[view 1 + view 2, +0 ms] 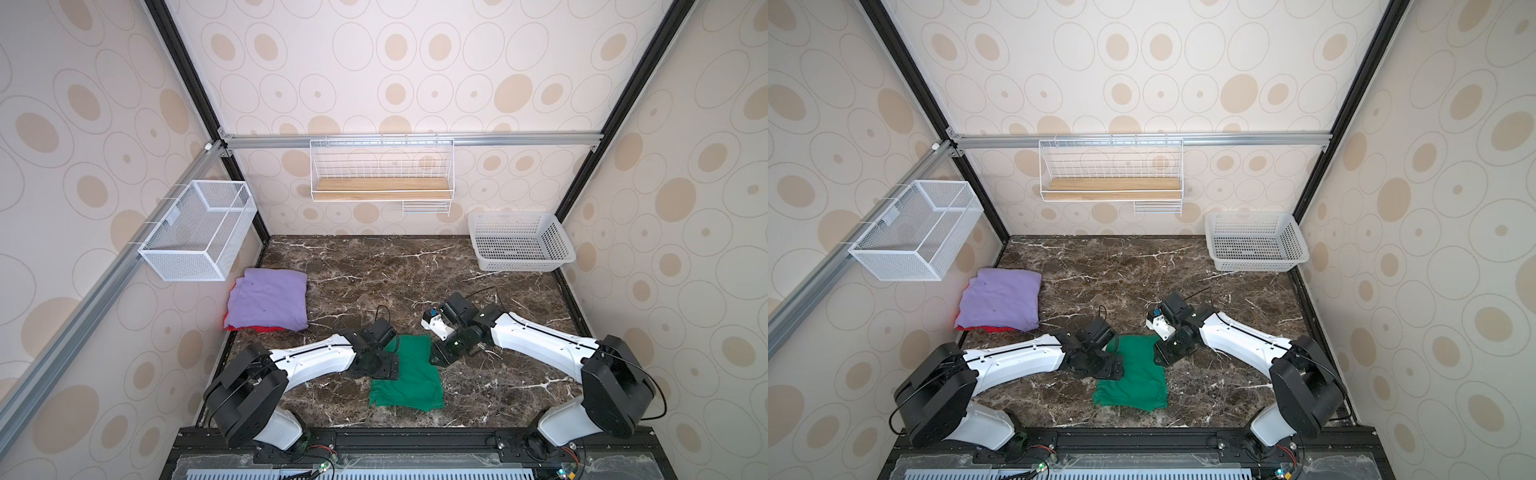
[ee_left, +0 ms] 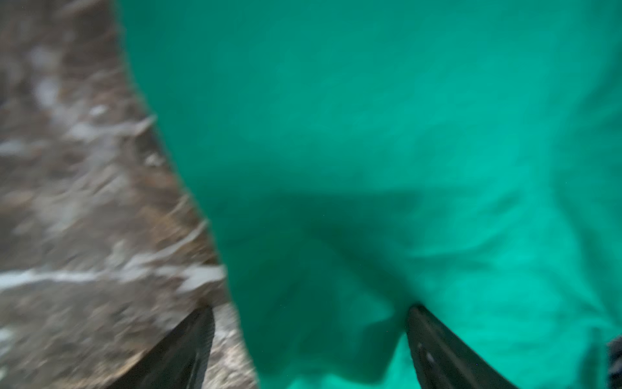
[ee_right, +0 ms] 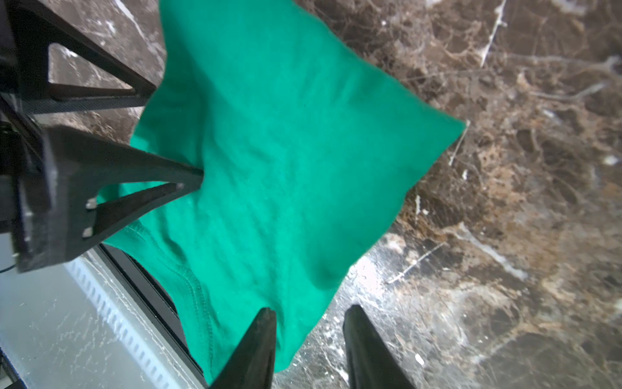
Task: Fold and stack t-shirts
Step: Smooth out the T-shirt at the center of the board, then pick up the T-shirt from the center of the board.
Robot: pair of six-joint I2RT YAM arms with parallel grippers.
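An emerald-green t-shirt (image 1: 411, 384) (image 1: 1133, 386) lies folded flat on the marble table near the front middle. My left gripper (image 1: 384, 368) (image 2: 311, 310) hangs open over its left far edge, one finger above marble and one above the cloth. My right gripper (image 1: 442, 355) (image 3: 309, 308) stands open at the shirt's right edge, with the cloth edge under one finger and marble showing in the gap. Nothing is held. A folded lavender t-shirt (image 1: 270, 305) (image 1: 1000, 299) rests on a red t-shirt (image 1: 266, 329) at the table's left.
A white perforated plastic basket (image 1: 519, 241) sits at the back right corner. A white mesh basket (image 1: 199, 232) hangs on the left wall above the stack. A wire shelf with a wooden board (image 1: 382, 178) is mounted on the back wall. The black front rail (image 1: 415, 434) borders the table.
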